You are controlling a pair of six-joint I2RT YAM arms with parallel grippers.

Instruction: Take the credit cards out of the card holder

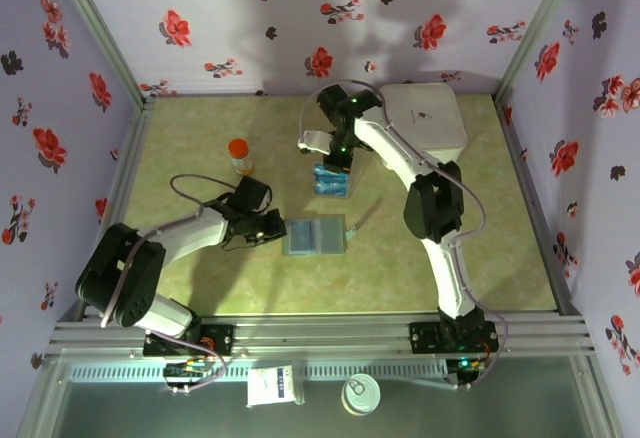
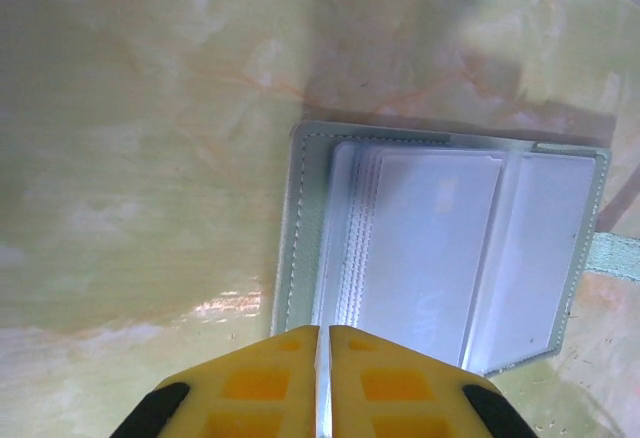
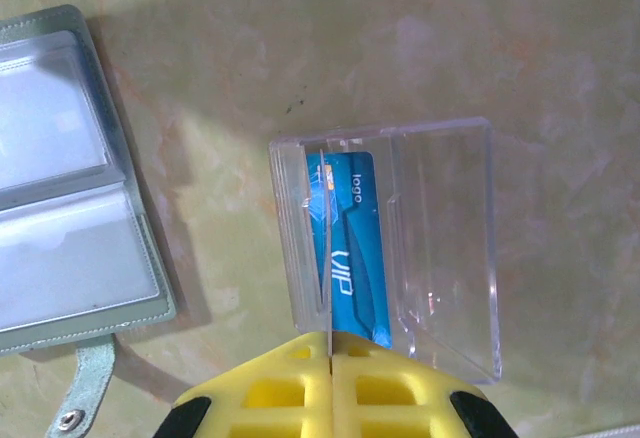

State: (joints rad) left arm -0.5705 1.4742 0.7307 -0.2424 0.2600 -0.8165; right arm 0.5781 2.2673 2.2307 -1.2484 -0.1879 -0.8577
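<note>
Card holder [image 1: 313, 236] lies spread open and flat near the middle of the table [image 1: 200, 278], a little toward the near edge, with its clear pockets facing up. In the left wrist view the card holder [image 2: 440, 248] shows grey-green stitched borders and pale, glossy sleeves, and its strap [image 2: 615, 256] sticks out on one side. The left gripper [image 1: 278, 228] sits just beside the holder's left edge. Its yellow fingers [image 2: 270, 383] are pressed together with only a hairline slit between them, and they pinch nothing that can be made out. The credit cards [image 1: 331, 180], blue with white lettering, rest just beyond the holder toward the far edge, inside a clear plastic case [image 3: 445, 238]. The right gripper [image 1: 337, 163] hangs over that case with its fingers [image 3: 270, 393] pressed together. A thin pale edge runs from their slit out across the cards [image 3: 352, 258], but I cannot tell whether it is a held card seen edge-on or part of the case. A white box [image 1: 425, 118] fills the far right corner, and a small orange bottle [image 1: 240, 156] stands left of centre.
</note>
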